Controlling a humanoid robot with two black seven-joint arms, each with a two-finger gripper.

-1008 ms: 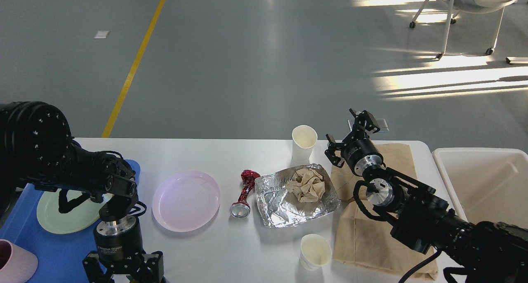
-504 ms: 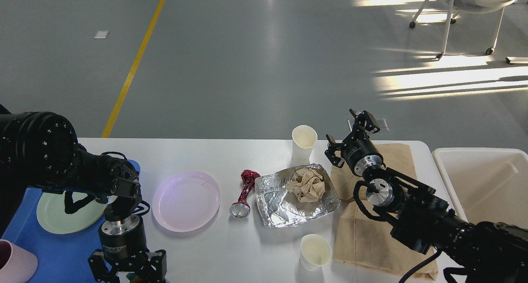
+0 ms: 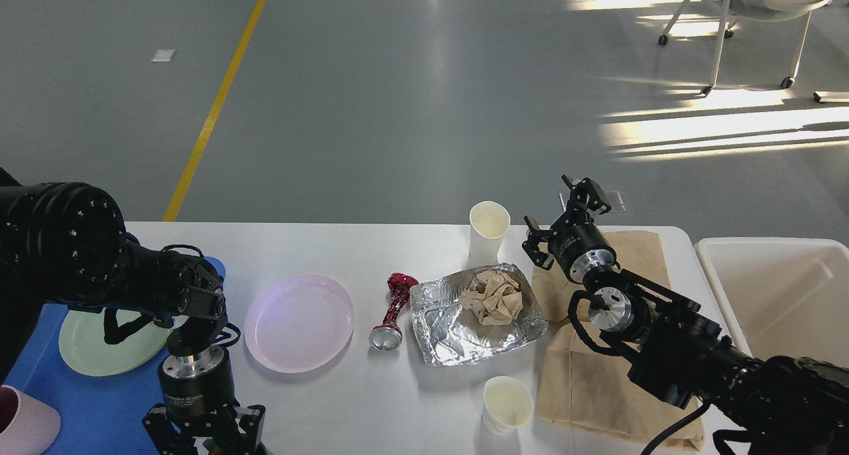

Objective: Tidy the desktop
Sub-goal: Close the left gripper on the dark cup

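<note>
Two grippers, neither holding anything. Right gripper (image 3: 564, 221) hangs over the desktop's (image 3: 345, 249) far right corner, fingers apart, just beside the paper cup (image 3: 489, 231), likely its next grab for the white bin (image 3: 783, 289) off the right edge. Left gripper (image 3: 202, 435) at the near edge beside the pink plate (image 3: 298, 322); fingers cropped, can't tell. Foil tray (image 3: 474, 312), brown bag (image 3: 597, 375) uncleared.

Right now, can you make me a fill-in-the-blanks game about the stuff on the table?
1. The crumpled brown paper lies in the ____ tray.
2. The green plate sits on the ____ tray.
3. The plate beside the crushed red can is ____.
4. ____ paper cups stand on the desktop.

Missing words: foil; blue; pink; two
</note>
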